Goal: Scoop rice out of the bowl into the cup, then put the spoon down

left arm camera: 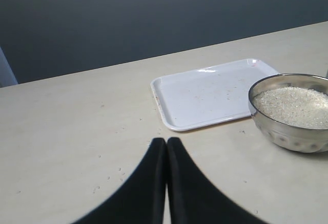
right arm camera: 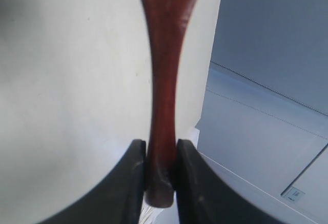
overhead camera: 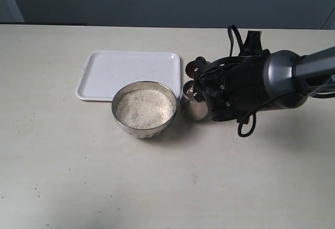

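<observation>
My right pincer (right arm camera: pixel 161 155) is closed narrowly on the slim handle of the spoon (right arm camera: pixel 163 80), holding it at the cup (overhead camera: pixel 188 106) just right of the bowl (overhead camera: pixel 141 130) of rice (overhead camera: pixel 144 108), while my left pincer (left arm camera: pixel 166 144) is closed on nothing.

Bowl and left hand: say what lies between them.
Left wrist view: only bare table between hand and bowl; the tray lies off that line.
</observation>
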